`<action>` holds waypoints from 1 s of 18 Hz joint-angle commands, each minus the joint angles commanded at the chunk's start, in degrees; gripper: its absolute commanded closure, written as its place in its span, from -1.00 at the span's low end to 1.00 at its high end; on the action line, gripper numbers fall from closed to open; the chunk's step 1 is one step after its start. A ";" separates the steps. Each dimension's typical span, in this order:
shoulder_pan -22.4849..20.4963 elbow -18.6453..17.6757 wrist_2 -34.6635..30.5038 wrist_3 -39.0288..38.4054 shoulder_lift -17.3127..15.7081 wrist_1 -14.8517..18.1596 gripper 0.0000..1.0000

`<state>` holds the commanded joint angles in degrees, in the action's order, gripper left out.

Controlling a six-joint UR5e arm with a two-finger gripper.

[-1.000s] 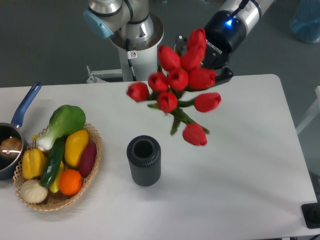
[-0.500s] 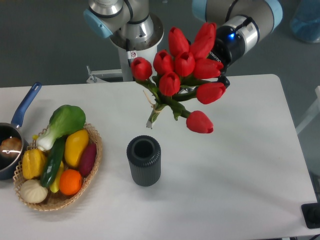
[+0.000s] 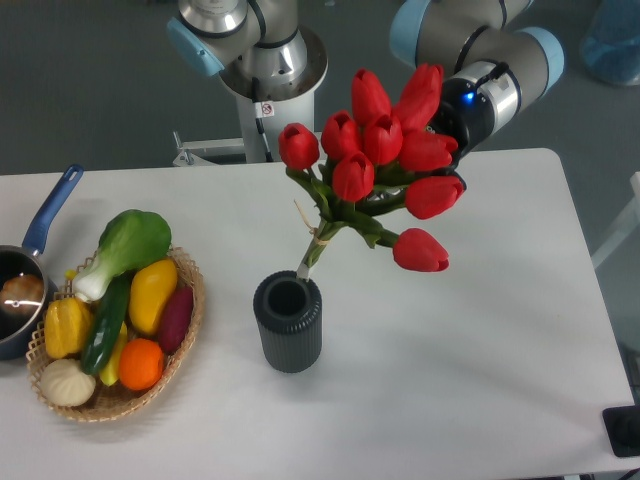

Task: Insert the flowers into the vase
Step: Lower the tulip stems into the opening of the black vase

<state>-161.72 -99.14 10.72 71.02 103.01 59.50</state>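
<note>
The flowers (image 3: 352, 175), a bunch of red tulips with green stems, hang tilted in the air over the middle of the table. Their tied stem ends (image 3: 306, 266) point down and left, just above the back rim of the vase. The vase (image 3: 288, 325) is a dark ribbed cylinder standing upright with its round mouth open. My gripper (image 3: 420, 186) is behind the buds at the upper right, shut on the flowers. The blooms mostly hide its fingers.
A wicker basket (image 3: 185, 335) full of vegetables and fruit sits left of the vase. A blue-handled pot (image 3: 40, 235) stands at the far left edge. The robot base (image 3: 262, 70) rises behind the table. A dark object (image 3: 625, 430) lies on the table's right front corner.
The bunch has swung from nearly flat to more upright. Its stem ends have dropped down and left, from well above the table to just over the vase's mouth.
</note>
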 joint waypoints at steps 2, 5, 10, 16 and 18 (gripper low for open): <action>0.09 -0.88 0.00 0.26 0.17 -0.09 1.00; 0.26 -2.54 0.00 2.28 0.70 -0.09 1.00; 1.49 -3.78 -0.96 3.95 1.23 -0.09 1.00; 2.81 -6.59 -3.16 9.14 1.67 -0.09 1.00; 2.73 -6.94 -3.78 9.32 2.02 -0.09 1.00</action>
<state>-158.99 -106.08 6.95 80.33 105.03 59.41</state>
